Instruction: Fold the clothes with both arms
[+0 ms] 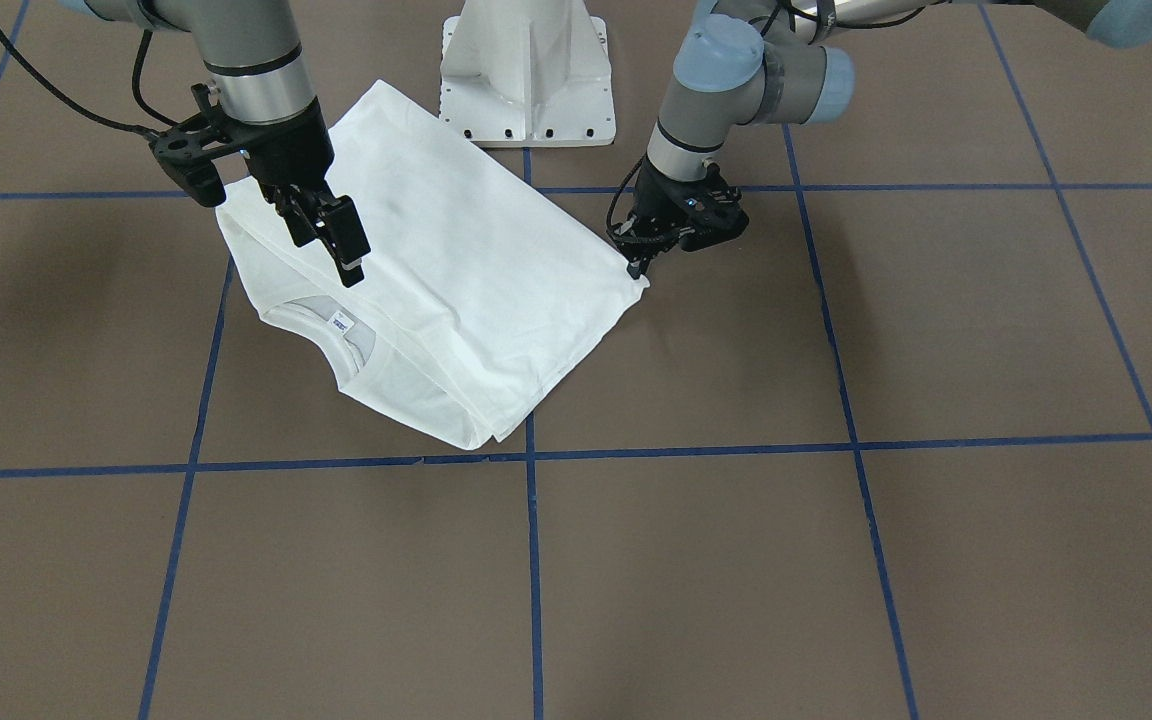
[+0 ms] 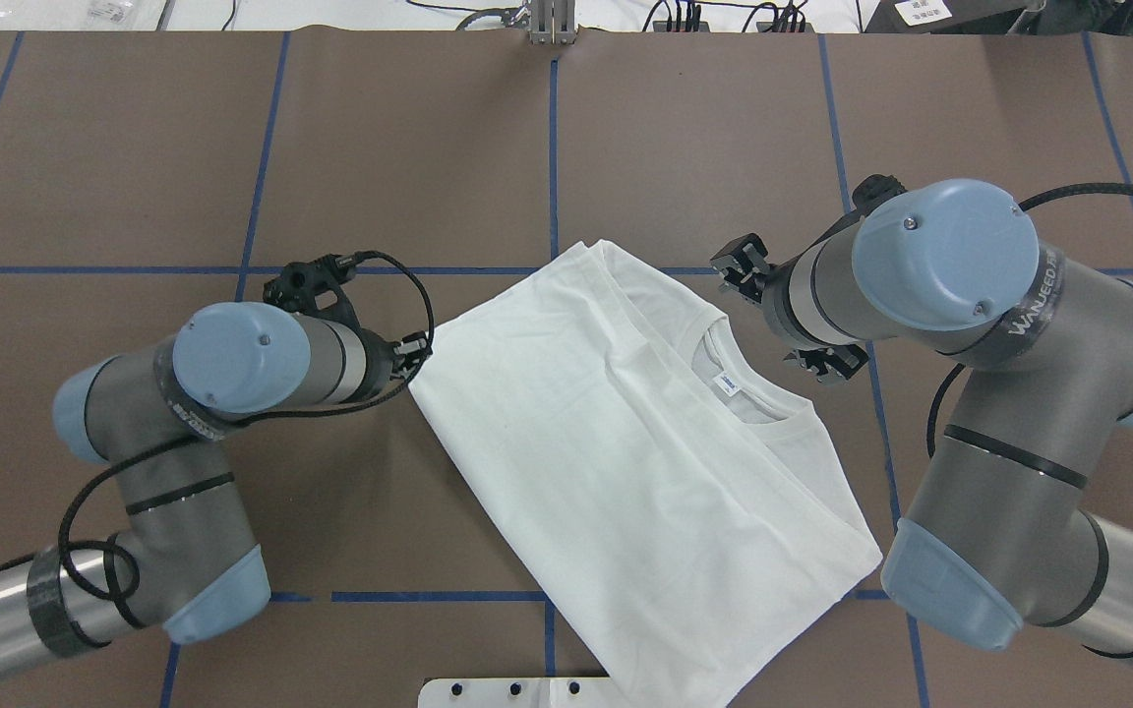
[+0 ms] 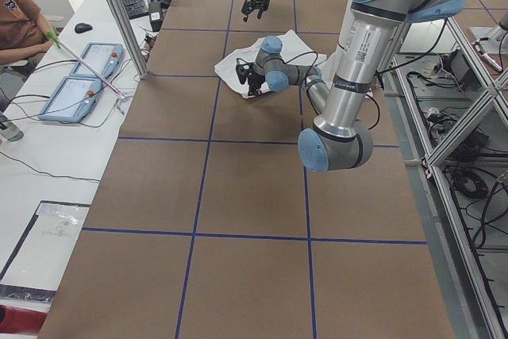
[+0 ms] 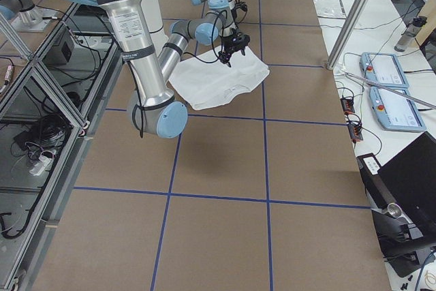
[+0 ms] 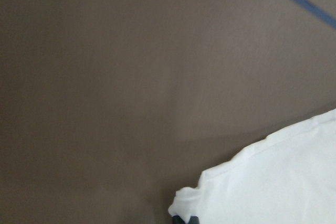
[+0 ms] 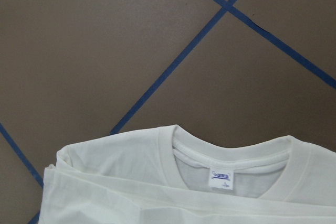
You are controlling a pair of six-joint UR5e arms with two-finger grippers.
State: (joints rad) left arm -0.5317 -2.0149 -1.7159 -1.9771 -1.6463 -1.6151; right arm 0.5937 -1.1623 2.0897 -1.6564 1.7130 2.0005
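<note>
The brown counter (image 2: 134,147), crossed by blue tape lines (image 2: 552,147), carries the white T-shirt (image 2: 626,462). It lies folded into a rough rectangle, set on a slant between the two sets of jaws.

The right arm (image 2: 940,256) hangs its jaws above the collar end of the shirt, clear of the cloth. Those right jaws stand wide, with nothing between the fingers (image 1: 348,240).

The left arm (image 2: 232,364) reaches low to the counter. Its left jaws are drawn narrow and pinch the shirt's side corner (image 1: 642,283), which shows bunched right at their tips in the left wrist view. The rest of the cloth stretches away from them toward the right jaws.

Directly beneath the right jaws the ribbed collar (image 6: 236,153) faces up, folded layers stacked beside it. Inside the collar sits a small neck label (image 6: 221,178) with blue print too small to read.
</note>
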